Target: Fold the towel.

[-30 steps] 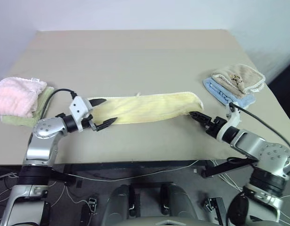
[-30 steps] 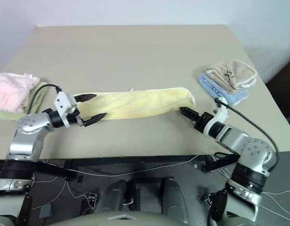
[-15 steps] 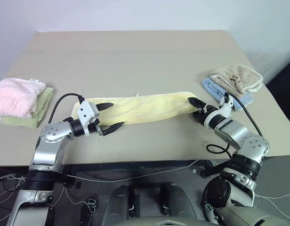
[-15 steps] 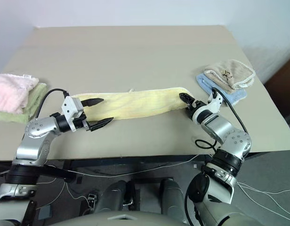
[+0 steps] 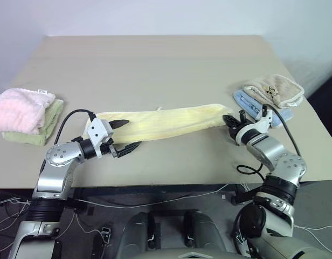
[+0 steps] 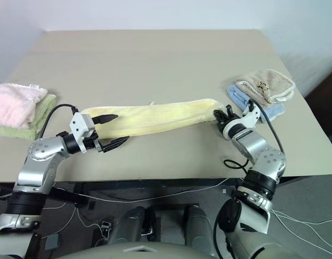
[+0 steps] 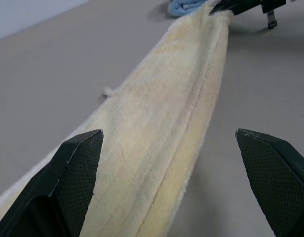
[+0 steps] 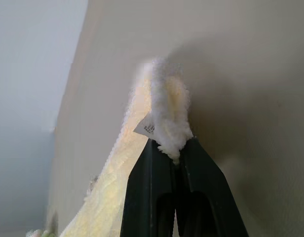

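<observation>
Now the towel (image 5: 166,123) lies as a long, narrow yellow band across the middle of the frame in the left eye view, running from centre left to centre right on the table (image 5: 155,65). Its right end is pinched between the black fingers of the right gripper (image 5: 229,121), which are closed tight on a bunched tuft of cloth; in the right wrist view that tuft (image 8: 169,123) rises from between the two fingers (image 8: 147,187), with a small white label beside it. At the towel's left end the left gripper (image 5: 122,135) stands wide, one finger (image 5: 119,123) over the cloth and the other (image 5: 128,147) off its near edge over bare table. In the left wrist view both fingers sit at the lower corners, far apart, with the towel stretching away between them toward the upper right, a stitched seam along its length. I cannot tell whether the left fingers touch the cloth.

At the left edge of the frame a pink towel (image 5: 18,110) rests on a green cloth (image 5: 47,121). At the right edge a tan towel (image 5: 274,89) lies on a blue cloth (image 5: 247,101), near the right gripper but apart from the yellow band
</observation>
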